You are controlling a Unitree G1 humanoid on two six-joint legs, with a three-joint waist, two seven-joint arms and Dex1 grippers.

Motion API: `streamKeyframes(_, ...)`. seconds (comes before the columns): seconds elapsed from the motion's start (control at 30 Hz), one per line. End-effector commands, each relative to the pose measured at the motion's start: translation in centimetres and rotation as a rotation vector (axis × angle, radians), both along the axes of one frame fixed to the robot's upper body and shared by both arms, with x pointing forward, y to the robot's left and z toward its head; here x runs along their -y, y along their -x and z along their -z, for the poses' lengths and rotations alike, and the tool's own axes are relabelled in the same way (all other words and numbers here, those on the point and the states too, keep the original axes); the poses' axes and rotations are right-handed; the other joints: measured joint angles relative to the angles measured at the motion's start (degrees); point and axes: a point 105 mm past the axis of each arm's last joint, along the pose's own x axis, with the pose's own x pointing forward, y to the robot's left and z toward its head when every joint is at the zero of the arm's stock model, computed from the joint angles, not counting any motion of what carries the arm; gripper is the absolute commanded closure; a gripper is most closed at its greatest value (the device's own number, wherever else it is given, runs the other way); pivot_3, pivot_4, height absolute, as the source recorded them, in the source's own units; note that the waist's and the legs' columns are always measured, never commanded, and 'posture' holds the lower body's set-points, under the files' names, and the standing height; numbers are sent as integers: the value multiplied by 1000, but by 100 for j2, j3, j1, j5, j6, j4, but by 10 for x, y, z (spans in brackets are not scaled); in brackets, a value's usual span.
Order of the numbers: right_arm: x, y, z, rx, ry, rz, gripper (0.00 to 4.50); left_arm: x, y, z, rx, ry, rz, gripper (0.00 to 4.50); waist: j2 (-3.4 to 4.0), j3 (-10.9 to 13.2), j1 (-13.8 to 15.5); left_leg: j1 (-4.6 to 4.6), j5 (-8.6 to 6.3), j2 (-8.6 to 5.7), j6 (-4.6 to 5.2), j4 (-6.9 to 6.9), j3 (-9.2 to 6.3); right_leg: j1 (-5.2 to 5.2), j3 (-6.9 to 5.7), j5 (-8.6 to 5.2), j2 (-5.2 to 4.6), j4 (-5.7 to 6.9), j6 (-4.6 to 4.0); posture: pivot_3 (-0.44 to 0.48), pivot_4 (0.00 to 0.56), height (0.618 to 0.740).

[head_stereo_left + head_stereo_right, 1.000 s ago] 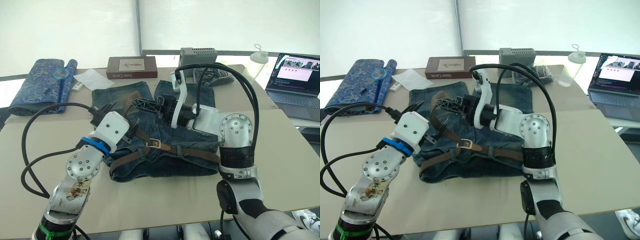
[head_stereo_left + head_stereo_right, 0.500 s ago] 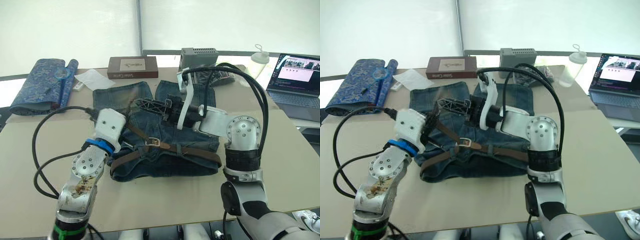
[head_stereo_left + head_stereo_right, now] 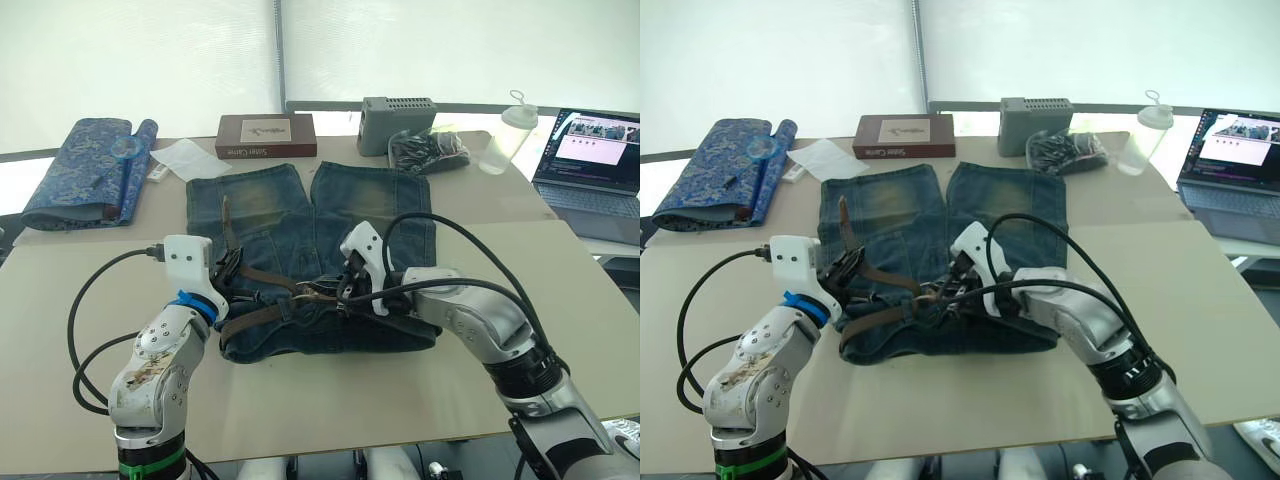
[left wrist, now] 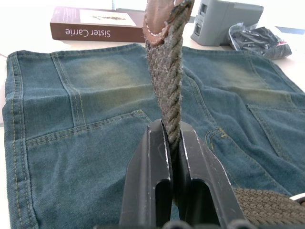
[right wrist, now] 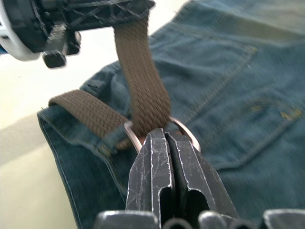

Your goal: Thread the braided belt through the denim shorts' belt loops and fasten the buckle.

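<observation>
Rough woven braided belt point(image 4: 167, 81), faded matt cloth denim shorts point(image 3: 300, 250), shiny metal buckle point(image 5: 183, 131).

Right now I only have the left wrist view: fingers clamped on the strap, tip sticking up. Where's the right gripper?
Observer: The right gripper is shut on the buckle, mid-waistband on the denim shorts.
Operator: Strap in the buckle?
Observer: The right wrist view shows the braided belt running from the left gripper down into the buckle frame.
Operator: Rest of the belt?
Observer: Another stretch lies along the waistband on the robot's left of the buckle.
</observation>
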Motion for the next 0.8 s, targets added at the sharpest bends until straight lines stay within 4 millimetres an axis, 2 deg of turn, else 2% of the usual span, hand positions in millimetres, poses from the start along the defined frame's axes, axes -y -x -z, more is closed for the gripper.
streamKeyframes(0.03,-5,1,-4,53,2,-32,4435,1,2,-8,27,7,-2,4500,0,0,10,0,0,-2,0,0,0,0,0,0,-3,0,0,0,150,740)
streamKeyframes(0.17,-1,-2,-3,53,12,-18,4435,-1,3,-7,22,12,-13,4500,0,0,13,0,0,-4,-1,0,-2,-1,0,1,-4,1,-1,0,150,740)
streamKeyframes(0.33,10,-11,-17,59,-30,28,4435,0,5,-6,18,4,-15,4500,0,0,17,0,0,-3,-1,0,-3,-2,-1,1,-4,1,-2,0,150,740)
streamKeyframes(0.47,18,-20,-8,71,25,80,4435,1,5,-5,19,-2,-12,4500,0,0,29,1,0,-4,-2,0,-3,-1,0,1,-6,1,-3,0,150,740)
streamKeyframes(0.57,16,-16,-1,77,61,53,4435,2,5,-5,20,-3,-11,4500,0,0,38,0,0,-4,-2,0,-3,-3,-1,2,-5,2,-3,0,150,740)
streamKeyframes(0.8,12,-6,1,70,76,-5,4435,7,6,-3,22,-27,-1,4500,0,0,46,-1,0,-4,-2,0,-3,-3,0,2,-6,1,-3,0,150,740)
